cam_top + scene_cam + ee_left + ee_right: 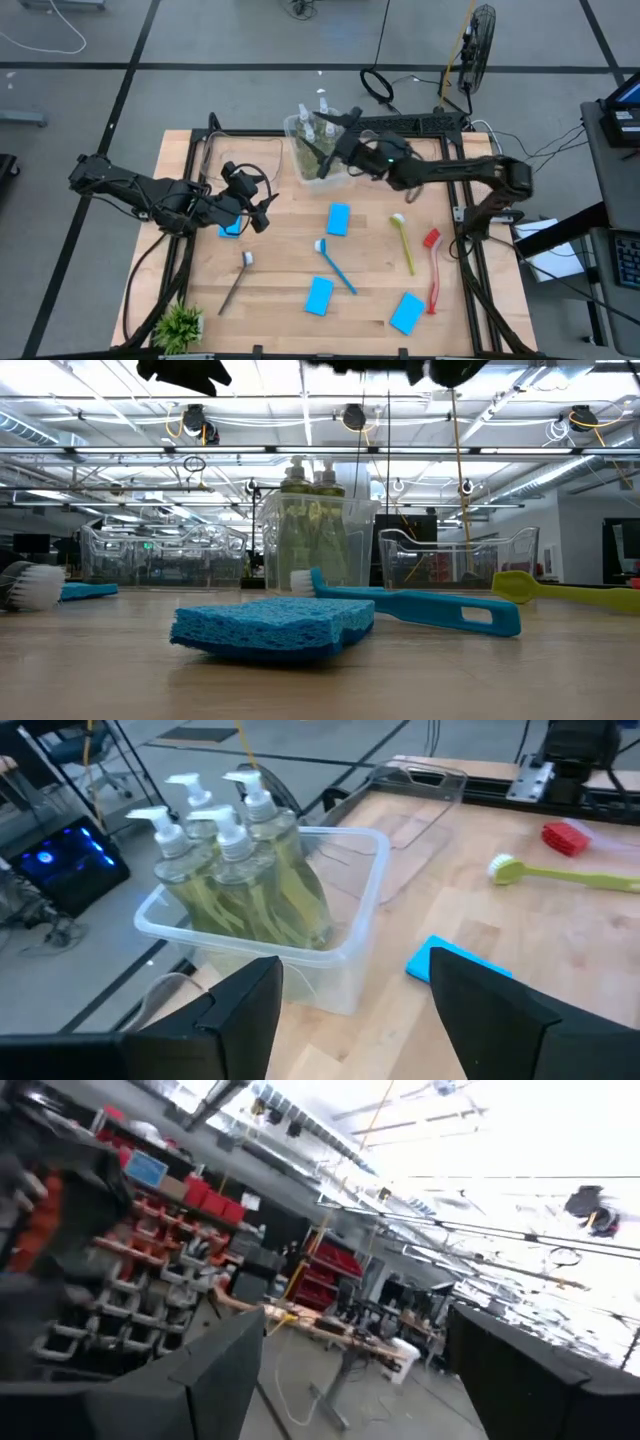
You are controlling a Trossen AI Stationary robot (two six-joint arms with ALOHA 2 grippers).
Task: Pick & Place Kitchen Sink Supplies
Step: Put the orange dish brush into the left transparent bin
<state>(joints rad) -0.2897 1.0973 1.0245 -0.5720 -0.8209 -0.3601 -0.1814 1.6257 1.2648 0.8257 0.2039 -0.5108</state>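
Observation:
Several yellow-green soap bottles [240,870] with white pumps stand upright in a clear bin [320,158] at the table's far middle. Several light-blue sponges lie flat on the table: one [339,219] at the middle, two [320,295] [408,312] near the front, one [230,228] below my left arm. The blue [335,262], yellow [403,243], red [432,270] and dark grey [237,280] brushes lie flat too. My left gripper [355,990] hangs open above the left middle, pointing at the bin. My right gripper [330,128] is open, raised over the bin, tilted upward.
A second clear bin [420,790] stands beside the bottle bin, and another [240,165] at the far left. A small green plant [180,325] sits at the near left corner. Bare wood lies between the sponges and brushes.

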